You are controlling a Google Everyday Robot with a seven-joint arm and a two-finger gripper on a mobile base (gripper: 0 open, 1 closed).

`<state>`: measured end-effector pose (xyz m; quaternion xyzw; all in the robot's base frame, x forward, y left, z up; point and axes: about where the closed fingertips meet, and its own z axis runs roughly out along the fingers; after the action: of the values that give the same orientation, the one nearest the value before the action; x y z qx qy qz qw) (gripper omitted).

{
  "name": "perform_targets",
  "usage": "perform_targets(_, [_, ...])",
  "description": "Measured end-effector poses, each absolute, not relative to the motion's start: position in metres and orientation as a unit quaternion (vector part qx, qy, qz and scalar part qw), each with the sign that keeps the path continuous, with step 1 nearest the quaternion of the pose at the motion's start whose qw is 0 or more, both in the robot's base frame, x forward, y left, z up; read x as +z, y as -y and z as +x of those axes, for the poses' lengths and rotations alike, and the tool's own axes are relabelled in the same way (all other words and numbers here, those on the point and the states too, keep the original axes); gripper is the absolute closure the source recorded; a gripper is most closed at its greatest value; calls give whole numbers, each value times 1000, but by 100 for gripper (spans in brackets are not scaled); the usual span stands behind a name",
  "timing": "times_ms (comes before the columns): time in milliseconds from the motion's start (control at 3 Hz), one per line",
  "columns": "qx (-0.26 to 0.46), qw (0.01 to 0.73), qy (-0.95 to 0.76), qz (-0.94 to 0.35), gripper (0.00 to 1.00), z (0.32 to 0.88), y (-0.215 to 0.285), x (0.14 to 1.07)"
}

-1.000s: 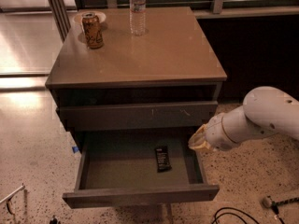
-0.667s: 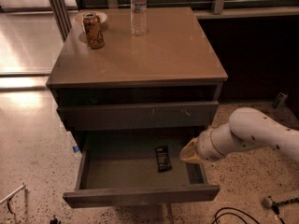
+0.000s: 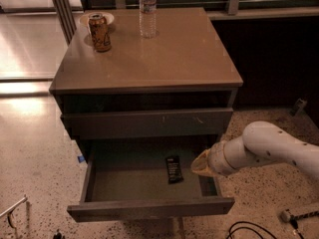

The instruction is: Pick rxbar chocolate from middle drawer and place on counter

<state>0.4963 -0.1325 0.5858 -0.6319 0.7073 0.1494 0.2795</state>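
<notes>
Now | gripper (image 3: 199,164) at middle drawer (image 3: 129,176) | rxbar chocolate (image 3: 174,169) beside, seemingly untouched

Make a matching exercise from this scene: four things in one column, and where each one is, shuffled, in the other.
1. rxbar chocolate
2. orange drink can
3. water bottle
4. gripper

A. counter, back edge, near the middle
B. at the right end of the open middle drawer
C. lying flat on the middle drawer floor
D. counter, back left corner

Pairs: 1-C, 2-D, 3-A, 4-B.
</notes>
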Motion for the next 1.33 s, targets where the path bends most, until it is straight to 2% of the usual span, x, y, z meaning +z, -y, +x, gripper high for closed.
perform_targets(667, [137, 352, -671, -638, 100, 545, 100, 507])
perform_targets(1000, [145, 359, -671, -632, 100, 572, 88, 465])
perform_targets(1333, [145, 359, -671, -632, 100, 572, 88, 465])
